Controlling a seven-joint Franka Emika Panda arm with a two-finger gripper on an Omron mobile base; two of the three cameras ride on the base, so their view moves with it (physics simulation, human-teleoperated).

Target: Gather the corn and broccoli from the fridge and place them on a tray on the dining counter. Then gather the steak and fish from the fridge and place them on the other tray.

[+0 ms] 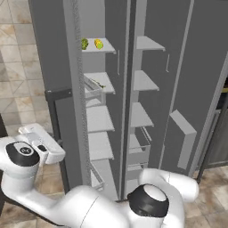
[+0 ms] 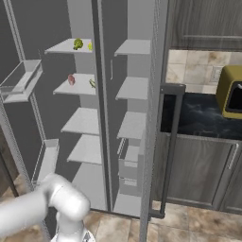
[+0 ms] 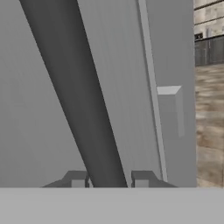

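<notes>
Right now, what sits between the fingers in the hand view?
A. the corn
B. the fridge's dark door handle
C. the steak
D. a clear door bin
B: the two fingers stand on either side of the dark door handle of the fridge, closed around the bar.

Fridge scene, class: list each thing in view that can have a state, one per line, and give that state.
fridge: both doors swung open, shelves exposed.
left door handle: between the hand's two fingers, which close on it.
hand: shut on the handle.
broccoli: resting on the top shelf, untouched.
corn: lying beside the broccoli, untouched.
steak: on the second shelf.
</notes>
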